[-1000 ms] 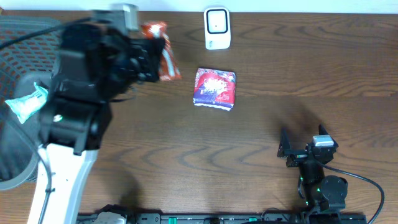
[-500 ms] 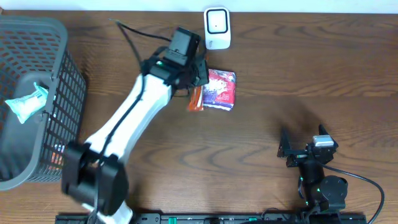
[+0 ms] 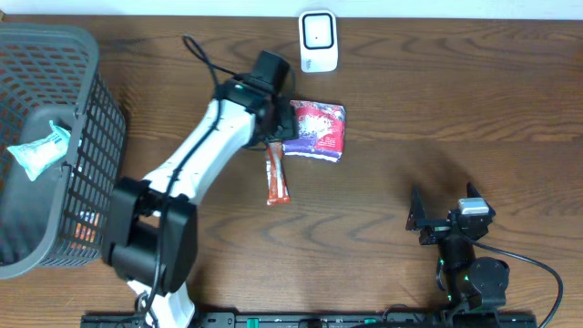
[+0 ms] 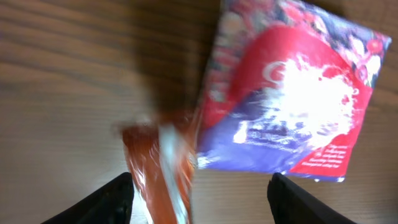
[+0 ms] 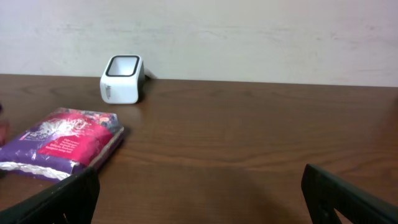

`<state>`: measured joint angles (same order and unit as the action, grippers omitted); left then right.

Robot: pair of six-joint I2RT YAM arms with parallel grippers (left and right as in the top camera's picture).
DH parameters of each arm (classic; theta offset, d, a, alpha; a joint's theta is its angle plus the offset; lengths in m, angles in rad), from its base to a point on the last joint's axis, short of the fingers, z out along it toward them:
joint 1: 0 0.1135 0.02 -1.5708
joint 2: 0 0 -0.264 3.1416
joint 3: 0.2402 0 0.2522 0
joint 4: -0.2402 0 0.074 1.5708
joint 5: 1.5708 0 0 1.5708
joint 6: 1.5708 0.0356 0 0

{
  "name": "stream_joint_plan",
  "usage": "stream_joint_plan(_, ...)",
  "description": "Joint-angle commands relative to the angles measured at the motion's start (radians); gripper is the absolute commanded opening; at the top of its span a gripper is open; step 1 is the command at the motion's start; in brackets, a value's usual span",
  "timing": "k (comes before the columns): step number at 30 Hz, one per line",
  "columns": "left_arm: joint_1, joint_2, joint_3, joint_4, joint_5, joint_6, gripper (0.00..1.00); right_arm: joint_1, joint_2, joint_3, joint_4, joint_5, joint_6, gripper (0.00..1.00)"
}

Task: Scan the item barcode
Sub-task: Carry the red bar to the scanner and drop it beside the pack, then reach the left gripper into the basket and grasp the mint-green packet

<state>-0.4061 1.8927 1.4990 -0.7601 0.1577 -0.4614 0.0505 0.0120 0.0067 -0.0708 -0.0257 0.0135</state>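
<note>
Orange stick packet (image 3: pixel 276 173) lies flat on table (image 3: pixel 455 109), well toward the robot from scanner (image 3: pixel 318 41). Purple packet (image 3: pixel 316 128) sits between the 2, nearer the stick. Left hand (image 4: pixel 200 196) hangs over the stick's scanner-side end, fingers spread, pinching nothing. Right hand (image 3: pixel 444 211) is far from scanner, spread wide, empty. Likely step: leave the stick on the table. Lift away empty and reach into the basket. Barcode side can't be told; wrist view is blurred.
</note>
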Motion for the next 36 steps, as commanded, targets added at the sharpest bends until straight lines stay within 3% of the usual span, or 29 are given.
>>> stream_joint_plan(1, 0.098, -0.16, 0.046, -0.033, -0.013, 0.053, 0.8, -0.004, -0.005, -0.001, -0.005, 0.005, -0.011, 0.99)
stream_joint_plan(7, 0.274, -0.388, 0.046, -0.087, -0.013, 0.166, 0.82, -0.004, -0.005, -0.001, -0.005, 0.005, -0.011, 0.99)
stream_joint_plan(9, 0.33, -0.453, 0.046, -0.131, -0.014, 0.166, 0.98, -0.004, -0.005, -0.001, -0.005, 0.005, -0.011, 0.99)
stream_joint_plan(14, 0.438, -0.539, 0.045, -0.206, -0.055, 0.184, 0.98, -0.004, -0.005, -0.001, -0.005, 0.005, -0.011, 0.99)
stream_joint_plan(19, 0.608, -0.528, 0.045, -0.295, -0.095, 0.038, 0.98, -0.004, -0.005, -0.001, -0.005, 0.005, -0.011, 0.99)
stream_joint_plan(26, 0.908, -0.518, 0.045, -0.316, 0.217, 0.097, 0.98, -0.004, -0.005, -0.001, -0.005, 0.005, -0.011, 0.99)
stream_joint_plan(36, 1.017, -0.514, 0.045, -0.229, 0.189, 0.127, 0.98, -0.004, -0.005, -0.001, -0.005, 0.005, -0.011, 0.99)
